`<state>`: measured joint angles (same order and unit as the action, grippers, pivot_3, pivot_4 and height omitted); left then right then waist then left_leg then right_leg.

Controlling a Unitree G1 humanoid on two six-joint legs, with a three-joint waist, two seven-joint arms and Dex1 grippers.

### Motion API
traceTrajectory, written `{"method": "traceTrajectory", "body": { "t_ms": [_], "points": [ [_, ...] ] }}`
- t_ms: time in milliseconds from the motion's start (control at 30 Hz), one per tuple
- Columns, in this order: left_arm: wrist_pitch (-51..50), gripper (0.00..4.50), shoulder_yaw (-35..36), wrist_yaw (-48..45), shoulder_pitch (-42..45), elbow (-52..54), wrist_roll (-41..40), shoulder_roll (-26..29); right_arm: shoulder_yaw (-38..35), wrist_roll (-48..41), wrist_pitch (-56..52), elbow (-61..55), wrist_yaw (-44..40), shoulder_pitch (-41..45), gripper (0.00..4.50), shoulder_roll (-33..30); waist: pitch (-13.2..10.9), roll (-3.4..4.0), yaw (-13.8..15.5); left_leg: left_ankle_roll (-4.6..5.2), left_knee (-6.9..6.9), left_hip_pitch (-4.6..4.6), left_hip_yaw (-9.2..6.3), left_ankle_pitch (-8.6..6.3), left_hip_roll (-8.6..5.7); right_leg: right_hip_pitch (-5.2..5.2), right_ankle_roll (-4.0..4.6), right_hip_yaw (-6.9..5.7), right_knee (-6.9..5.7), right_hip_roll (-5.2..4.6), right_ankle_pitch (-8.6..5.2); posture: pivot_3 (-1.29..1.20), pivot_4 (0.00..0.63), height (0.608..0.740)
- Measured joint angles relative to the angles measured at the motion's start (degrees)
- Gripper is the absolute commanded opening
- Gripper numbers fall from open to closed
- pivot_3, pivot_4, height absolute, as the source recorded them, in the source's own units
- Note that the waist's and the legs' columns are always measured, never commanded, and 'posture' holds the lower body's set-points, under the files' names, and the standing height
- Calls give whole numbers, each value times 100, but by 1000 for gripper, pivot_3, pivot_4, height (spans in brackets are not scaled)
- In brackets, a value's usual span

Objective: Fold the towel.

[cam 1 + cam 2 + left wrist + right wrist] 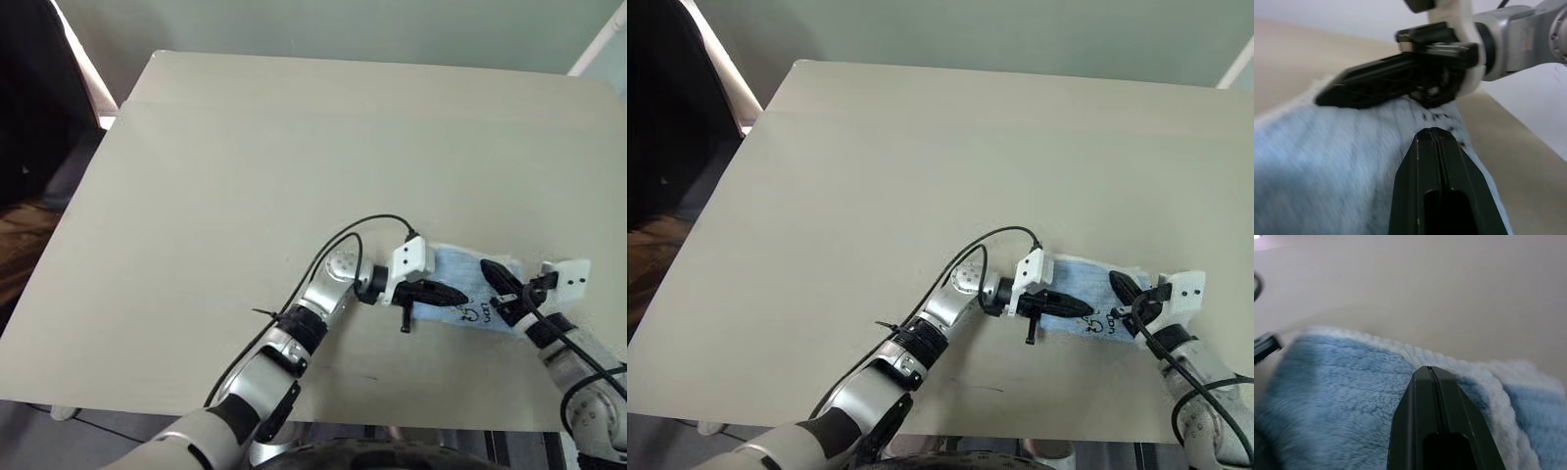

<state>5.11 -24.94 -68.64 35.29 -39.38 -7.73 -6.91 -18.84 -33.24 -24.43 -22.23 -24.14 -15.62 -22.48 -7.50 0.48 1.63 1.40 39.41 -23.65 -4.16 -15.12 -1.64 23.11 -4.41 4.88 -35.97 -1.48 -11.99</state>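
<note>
Resting on the bare table [196, 196], the towel [468, 284] lies under both clenched end effectors — left [453, 295], right [496, 278].

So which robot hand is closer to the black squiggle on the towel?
Right. The right gripper sits just beside the dark mark on the towel; the left gripper lies across the towel's opposite end.

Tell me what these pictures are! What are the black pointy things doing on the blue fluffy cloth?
This is a robot with two arms. Two pictures come from cameras in its head, looking down at a table. The other two come from cameras on its wrists, very close up. The black pointy things are its grippers, like hands with two fingers each. The left gripper and the right gripper are both shut, lying over a small light blue towel. Whether they pinch any cloth, I cannot tell. The robot is meant to fold that towel.
</note>
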Motion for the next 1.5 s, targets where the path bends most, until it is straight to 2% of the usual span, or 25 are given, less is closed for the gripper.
{"method": "traceTrajectory", "body": {
  "t_ms": [100, 200, 333, 533, 567, 667, 700, 767, 833, 1033, 1300, 1500],
  "points": [
    [307, 25, -21, 42, -12, -154, 107, -12, 88, 189, 211, 167, -8, 44, 0, 101, 3, 2, -5, 10, 2, 10, -1, -6, 0, -17, 0, 0, 2, 0, 0, 0, 150, 740],
    [378, 25, 6, 67, -37, -192, 140, -20, 141, 340, 339, 266, -85, 22, 0, 78, 3, 1, -10, 64, 6, 32, -2, -37, -1, -43, 1, 0, 5, 0, 1, 0, 150, 740],
    [377, 25, 31, 55, -86, -192, 154, -38, 160, 430, 394, 340, -211, -7, 0, -33, 3, 1, -3, 60, 8, 51, -5, -34, -5, -65, 3, 0, 5, 1, -1, 0, 150, 740],
    [304, 25, 182, -21, -92, -191, 30, -44, 140, 389, 336, 330, -314, -31, 0, -134, 3, 1, -3, -1, 6, 48, -5, -2, -8, -64, -1, 3, 5, 1, -10, 0, 150, 740],
    [263, 2, 231, -44, -95, -174, -38, -47, 91, 274, 256, 300, -353, -34, 168, -158, 3, 2, -3, -2, 6, 47, -5, -3, -9, -64, -2, 3, 4, 1, -14, 0, 150, 740],
    [45, 597, 758, -286, -111, 474, -751, -10, -545, -650, -387, -55, -647, -112, 860, -831, 2, 25, 1, -2, 13, -7, 5, 9, -25, -14, -16, 15, -2, -2, -13, 0, 150, 740],
    [-130, 884, 948, -386, -97, 989, -1063, 111, -941, -1052, -644, -278, -796, -122, 1173, -1261, 2, 29, 0, -4, 19, -22, 8, 20, -26, -5, -17, 18, -2, -2, -13, 0, 150, 740],
    [-353, 1598, 1160, -461, -55, 1526, -1351, 265, -1468, -1488, -862, -606, -923, -99, 1849, -1664, 12, 4, -8, -16, 16, -9, 7, 29, -18, -17, -6, 17, 2, 11, -22, 0, 150, 740],
    [-605, 2318, 1189, -487, -104, 1914, -1481, 438, -1637, -1837, -1103, -837, -1015, -98, 2539, -1904, 12, -14, -5, -23, 12, 5, -3, 24, -6, -29, 3, 11, 1, 18, -36, 0, 150, 740],
    [-1415, 4343, 1451, -390, -468, 2900, -1701, 1554, -2023, -2411, -1780, -819, -1470, -296, 4492, -2596, 10, -10, 0, -23, -22, -1, -2, 23, -7, -8, 1, 13, 1, 14, -47, 0, 150, 740],
    [-2052, 4432, 1847, -199, -846, 3538, -1870, 2588, -2234, -2448, -2246, -75, -2059, -499, 4500, -2938, 10, -9, 23, -18, -26, -7, -2, 10, -10, 3, 5, 13, 2, 6, -53, 0, 150, 740],
    [-2169, 4432, 2033, 21, -1227, 3753, -1929, 2856, -2279, -2382, -2686, 771, -2396, -481, 4500, -3240, 10, -8, 29, -17, -28, -8, -3, 7, -11, 4, 15, 11, 0, 2, -56, 0, 150, 740]
  ]
}}
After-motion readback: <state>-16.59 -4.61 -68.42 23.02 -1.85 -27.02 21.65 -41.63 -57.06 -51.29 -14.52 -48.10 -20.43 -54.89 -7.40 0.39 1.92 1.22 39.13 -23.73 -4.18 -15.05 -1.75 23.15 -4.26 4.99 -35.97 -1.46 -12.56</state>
